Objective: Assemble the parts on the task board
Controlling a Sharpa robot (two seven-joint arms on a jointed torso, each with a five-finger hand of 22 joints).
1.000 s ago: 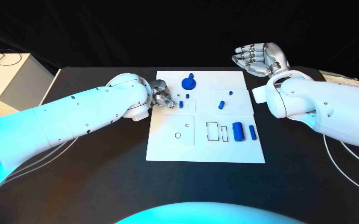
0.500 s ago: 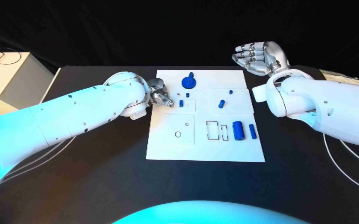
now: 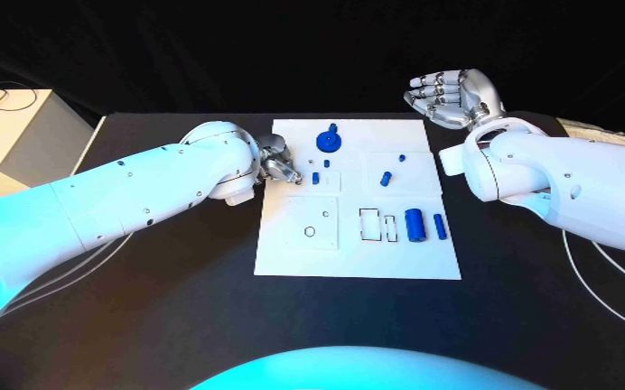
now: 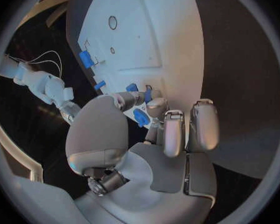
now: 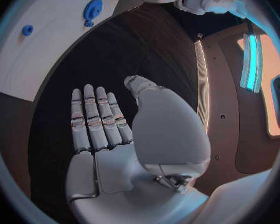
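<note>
The white task board (image 3: 359, 250) lies in the middle of the table. My left hand (image 3: 277, 162) is at its left edge with fingers curled. Its thumb and a fingertip (image 4: 154, 106) meet right beside two small blue pegs (image 3: 315, 178) (image 4: 147, 93); a grip on either is not visible. A round blue part (image 3: 330, 143) lies near the far edge. A blue pin (image 3: 386, 178), a small stud (image 3: 403, 158), a thick blue cylinder (image 3: 415, 225) and a thinner one (image 3: 441, 226) lie on the board's right half. My right hand (image 3: 450, 98) is raised beyond the far right corner, fingers extended, holding nothing.
Black table (image 3: 156, 318) surrounds the board. A pale box (image 3: 32, 137) stands off the table's left side. White cables (image 3: 592, 273) trail along the table by my right arm.
My left hand has stayed almost still, fingertips staying by the small pegs. The right hand has not moved.
</note>
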